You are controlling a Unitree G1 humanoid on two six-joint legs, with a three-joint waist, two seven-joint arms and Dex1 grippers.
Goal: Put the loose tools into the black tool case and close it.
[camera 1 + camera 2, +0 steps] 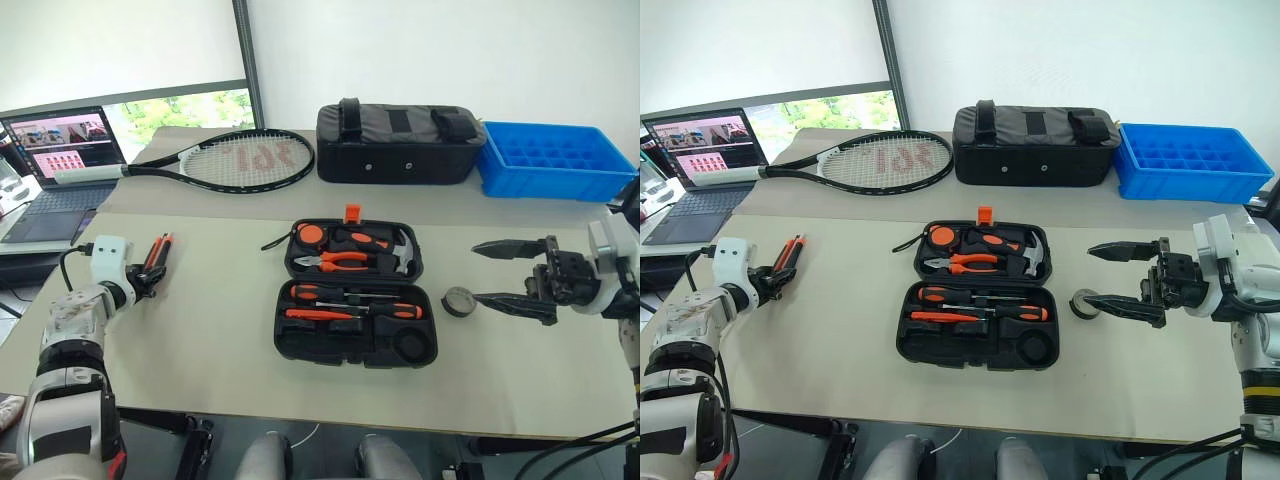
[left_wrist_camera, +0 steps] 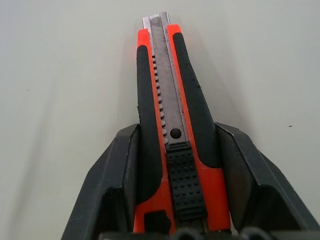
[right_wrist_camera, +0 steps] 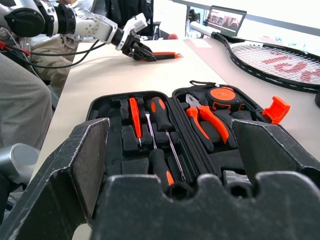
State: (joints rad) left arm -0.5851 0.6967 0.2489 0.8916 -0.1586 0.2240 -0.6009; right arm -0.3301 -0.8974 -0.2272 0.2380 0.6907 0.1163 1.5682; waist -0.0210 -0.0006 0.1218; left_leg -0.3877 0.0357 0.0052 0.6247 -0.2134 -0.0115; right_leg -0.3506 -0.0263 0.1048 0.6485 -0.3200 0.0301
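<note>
- Surface: a pale beige matte counter (image 1: 200, 340) is seen, with a second, slightly darker slab set behind it.
- Flat black hard-plastic clamshell tool case (image 1: 355, 345): laid open at the counter's middle, its small orange latch (image 1: 351, 212) on the far edge; orange-handled pliers, a hammer, a tape measure and screwdrivers are seated in the moulded slots.
- Orange-and-black utility knife (image 2: 172, 125): lying on the counter at the left, well apart from the case, its body clamped between the fingers of the left tool (image 1: 150, 277).
- Dark tape roll (image 1: 459, 300): set on the counter just right of the case.
- Right tool (image 1: 495, 272): held above the counter beside the tape roll, pointing towards the case, jaws spread wide and holding nothing.
- Far slab: a black-framed tennis racket (image 1: 235, 160), a black fabric bag with straps (image 1: 400, 145) and a blue plastic compartment tray (image 1: 555, 160) are ranged left to right.
- Room: an open laptop (image 1: 60, 165) is placed at the left, before a window; a white wall is seen behind.
</note>
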